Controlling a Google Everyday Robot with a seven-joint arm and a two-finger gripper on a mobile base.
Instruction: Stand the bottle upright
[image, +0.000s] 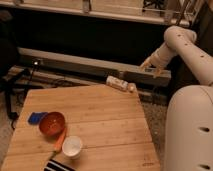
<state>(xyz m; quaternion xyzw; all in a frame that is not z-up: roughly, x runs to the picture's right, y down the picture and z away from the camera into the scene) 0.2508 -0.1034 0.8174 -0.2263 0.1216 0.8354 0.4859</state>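
The bottle (119, 83), small, whitish and translucent with an orange-tan cap at its right end, lies on its side at the far edge of the wooden table (100, 115). My gripper (151, 68) hangs from the white arm (177, 42) at the right. It is above and to the right of the bottle, beyond the table's far edge, and does not touch it. Its two tan fingers are spread apart and hold nothing.
A red bowl (52, 123) sits at the table's left with a blue object (36, 118) beside it. A white cup (72, 146), an orange carrot-like item (60, 140) and a striped object (57, 166) lie near the front edge. My white body (190, 130) fills the right side.
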